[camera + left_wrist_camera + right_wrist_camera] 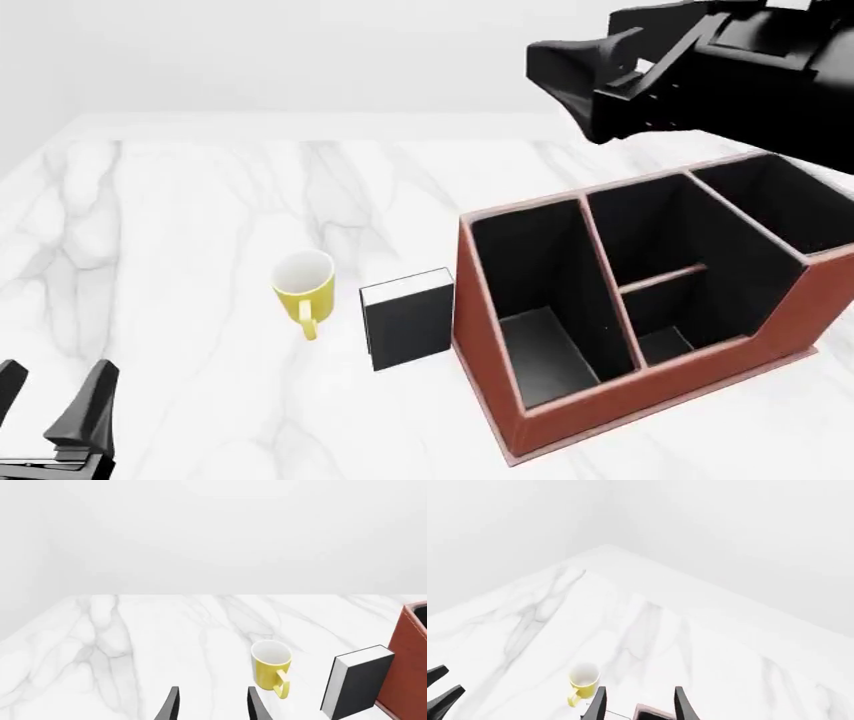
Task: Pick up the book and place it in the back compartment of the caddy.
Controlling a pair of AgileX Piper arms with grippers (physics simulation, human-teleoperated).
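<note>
The black book [407,322] with white page edges stands upright on the marble table, touching the near left wall of the reddish-brown caddy [497,400]. In the left wrist view the book [357,682] stands beside the caddy [410,665]. My left gripper [47,400] is open and empty, low at the table's near left, well short of the book; its fingers [170,705] show apart. My right gripper [561,65] is high above the caddy's far side, open and empty, its fingers [599,705] apart. A corner of the caddy [650,711] shows between them.
A yellow mug [304,285] stands upright just left of the book, handle toward me; it also shows in the left wrist view [272,667] and in the right wrist view [582,680]. The caddy has several black-lined compartments. The white marble table [174,220] stretches left and back.
</note>
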